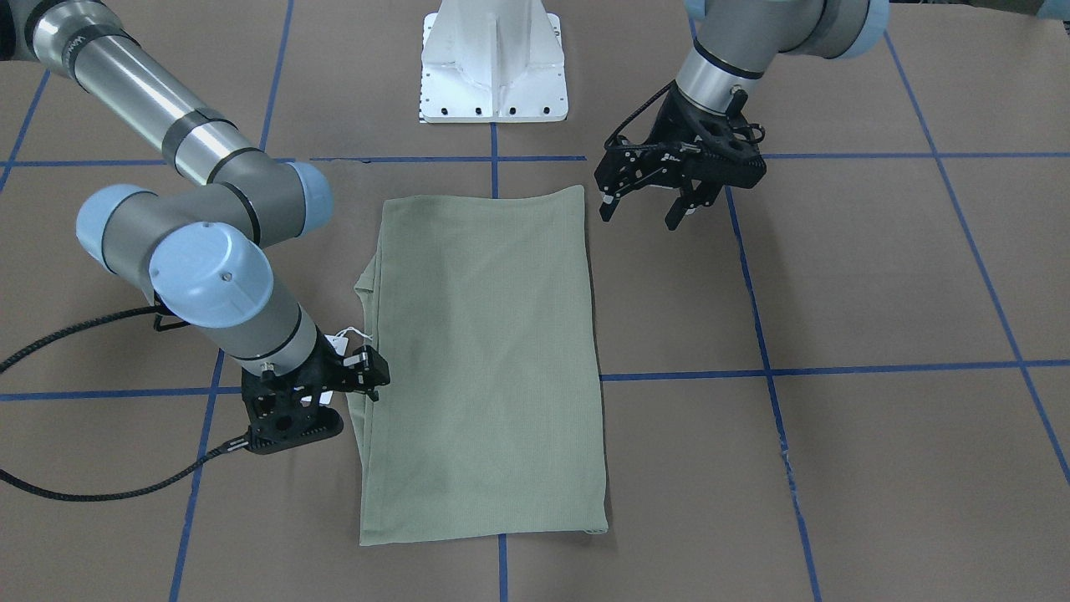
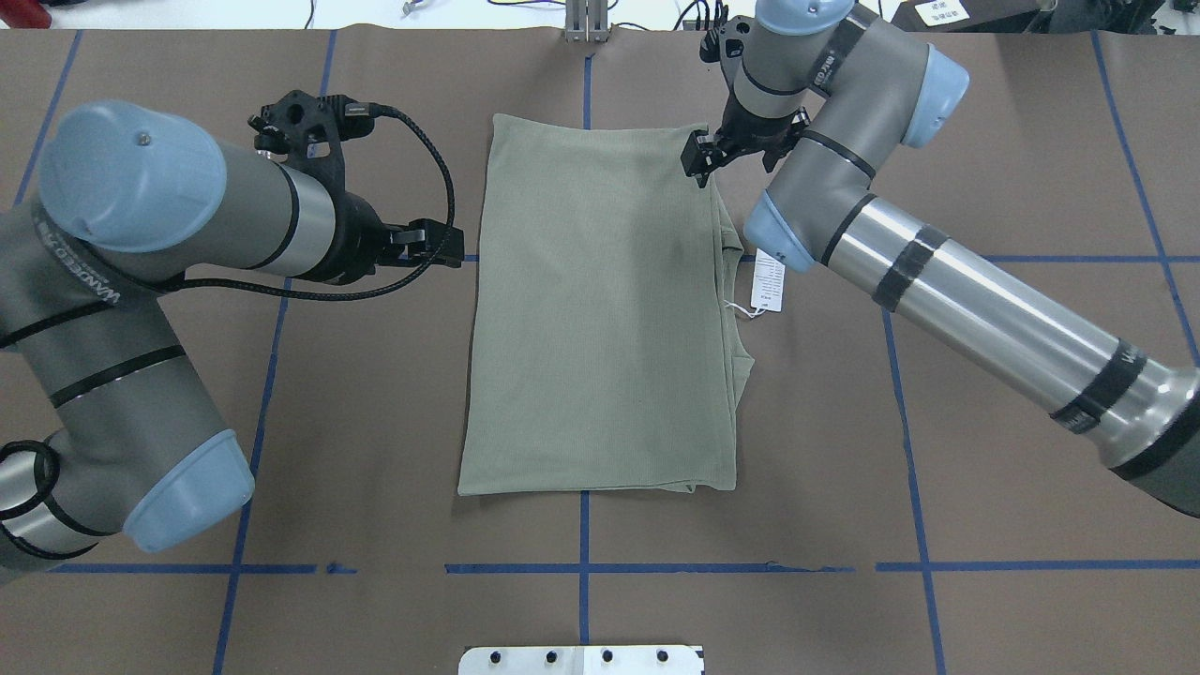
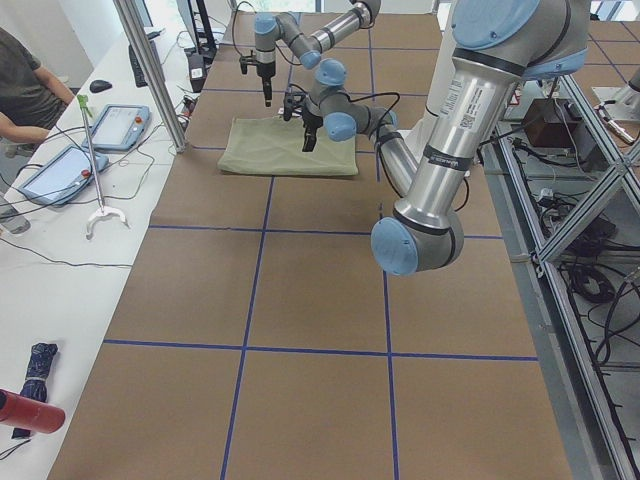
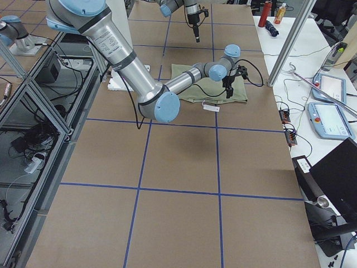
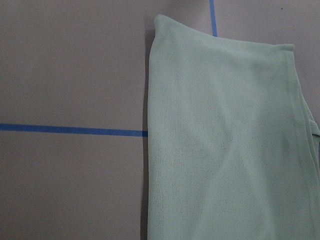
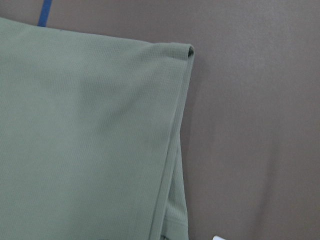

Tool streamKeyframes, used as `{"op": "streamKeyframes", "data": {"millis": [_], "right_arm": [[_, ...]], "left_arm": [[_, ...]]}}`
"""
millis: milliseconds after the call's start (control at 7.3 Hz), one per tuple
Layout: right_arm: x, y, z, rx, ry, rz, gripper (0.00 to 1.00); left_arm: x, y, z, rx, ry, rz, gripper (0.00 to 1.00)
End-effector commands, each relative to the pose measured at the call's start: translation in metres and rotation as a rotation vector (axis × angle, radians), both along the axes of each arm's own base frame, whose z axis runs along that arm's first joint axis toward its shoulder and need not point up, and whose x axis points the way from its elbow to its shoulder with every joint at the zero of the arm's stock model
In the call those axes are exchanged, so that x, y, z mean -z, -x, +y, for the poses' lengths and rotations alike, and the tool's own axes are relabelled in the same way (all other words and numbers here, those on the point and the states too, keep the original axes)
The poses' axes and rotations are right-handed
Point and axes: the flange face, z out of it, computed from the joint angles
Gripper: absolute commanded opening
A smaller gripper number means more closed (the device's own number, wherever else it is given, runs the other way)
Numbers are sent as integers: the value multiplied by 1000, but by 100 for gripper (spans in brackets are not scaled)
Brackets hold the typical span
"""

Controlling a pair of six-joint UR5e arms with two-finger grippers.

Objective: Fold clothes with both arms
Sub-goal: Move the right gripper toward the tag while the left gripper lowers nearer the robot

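Seen from across the table (image 1: pixel 878 284), the sage-green shirt (image 1: pixel 485 359) lies flat at the middle, folded into a long rectangle. A white hang tag (image 1: pixel 338 343) pokes out on the robot's right side. The left gripper (image 1: pixel 639 216) hangs off the shirt's left edge, its fingers spread apart and holding nothing. The right gripper (image 1: pixel 368 374) is over the tag-side edge, and its fingers are spread apart too. Overhead, the two grippers flank the shirt's long edges. From the table's ends, both point downward. Each wrist view shows a shirt corner on brown table.
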Motion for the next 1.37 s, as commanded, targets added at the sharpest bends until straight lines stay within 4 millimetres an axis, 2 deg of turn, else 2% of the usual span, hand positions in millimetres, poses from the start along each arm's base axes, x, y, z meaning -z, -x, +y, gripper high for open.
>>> {"op": "streamKeyframes", "data": {"millis": [0, 137, 274, 411, 548, 685, 822, 1233], "right_arm": [[3, -27, 69, -27, 61, -24, 100], [-1, -39, 115, -49, 109, -48, 100], [-5, -50, 151, -61, 148, -69, 100], [-9, -48, 172, -65, 180, -71, 100], [-11, -44, 180, -64, 191, -70, 100], [-12, -42, 183, -59, 188, -72, 100], [-13, -42, 186, -55, 189, -71, 100], [-11, -42, 187, -50, 188, -76, 100]], "left_arm": [[-42, -24, 51, -10, 119, 103, 100], [-46, -58, 84, 13, 159, 95, 100], [-50, -89, 110, 11, 221, 46, 100], [-38, -121, 138, -25, 270, -24, 100], [-20, -140, 138, 1, 271, -70, 100], [-18, -162, 131, 15, 274, -100, 100], [-30, -174, 128, 20, 279, -128, 100], [-41, -179, 120, 52, 267, -155, 99]]}}
